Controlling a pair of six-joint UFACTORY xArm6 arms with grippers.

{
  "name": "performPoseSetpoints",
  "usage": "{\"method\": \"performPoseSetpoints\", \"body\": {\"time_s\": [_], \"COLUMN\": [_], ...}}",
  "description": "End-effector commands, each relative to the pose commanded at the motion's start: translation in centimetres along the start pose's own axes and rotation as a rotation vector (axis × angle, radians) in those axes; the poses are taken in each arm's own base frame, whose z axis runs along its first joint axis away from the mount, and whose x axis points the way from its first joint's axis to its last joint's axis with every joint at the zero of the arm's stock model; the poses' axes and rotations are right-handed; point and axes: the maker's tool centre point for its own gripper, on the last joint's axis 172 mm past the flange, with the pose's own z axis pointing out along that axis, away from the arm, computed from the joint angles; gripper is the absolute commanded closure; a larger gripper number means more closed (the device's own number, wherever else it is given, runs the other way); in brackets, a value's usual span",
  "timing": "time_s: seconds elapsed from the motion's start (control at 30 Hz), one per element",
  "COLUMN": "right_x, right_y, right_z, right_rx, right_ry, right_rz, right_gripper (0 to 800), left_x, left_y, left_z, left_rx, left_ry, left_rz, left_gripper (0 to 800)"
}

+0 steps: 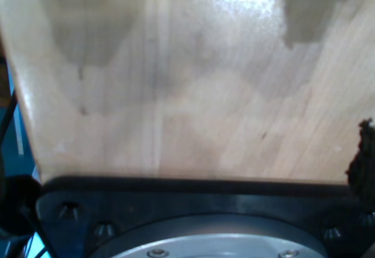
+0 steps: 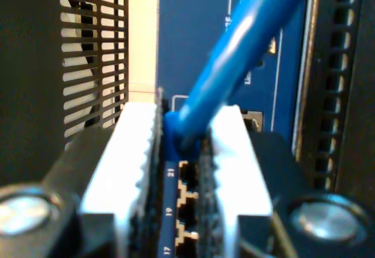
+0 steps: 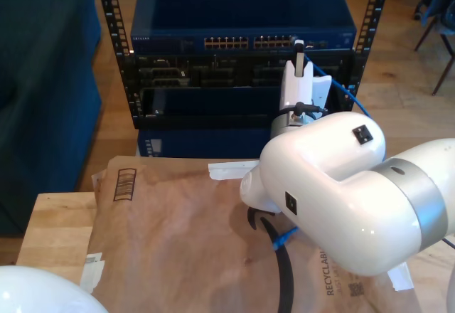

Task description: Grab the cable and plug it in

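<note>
White ribbed fingers (image 2: 137,152) of my second gripper (image 2: 181,152) sit closest to the lens, pinching the small blue plug (image 2: 174,133) of the cable (image 2: 234,53), which runs up and away from the jaws. Just past the plug: a row of numbered ports (image 2: 188,196) on the blue switch (image 2: 193,41); labels 17, 19, 21 legible. Plug appears to sit at or just above a port mouth; whether it is seated I cannot tell. Exterior view: arm reaches to the switch (image 3: 242,21) in the rack (image 3: 106,50), gripper (image 3: 299,51) at the port row's right end in that view, cable (image 3: 348,89) looping off toward that view's right. First wrist view looks at bare wooden worktop (image 1: 187,94); my first gripper's state cannot be told. Judgement: keep plug square to the port, push straight, hold the pinch until the clip latches; any tilt risks jamming.
</note>
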Motion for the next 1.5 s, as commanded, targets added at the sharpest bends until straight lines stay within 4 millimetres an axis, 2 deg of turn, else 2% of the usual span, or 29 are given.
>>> {"method": "performPoseSetpoints", "body": {"time_s": [0.5,1.23,1.5], "right_x": [-0.16,-0.24,-0.30], "right_y": [-0.38,0.50,-0.46], "right_z": [0.45,0.07,0.67], "right_rx": [0.001,-0.010,0.013], "right_ry": [0.001,0.002,0.013], "right_rz": [0.011,0.004,0.022], "right_gripper": [800,800,800], "left_x": [0.00,0.00,0.00], "left_y": [0.00,0.00,0.00], "left_z": [0.00,0.00,0.00], "left_rx": [0.000,0.000,0.000], "left_ry": [0.000,0.000,0.000], "left_rz": [0.000,0.000,0.000], "left_gripper": [0,0,0]}}
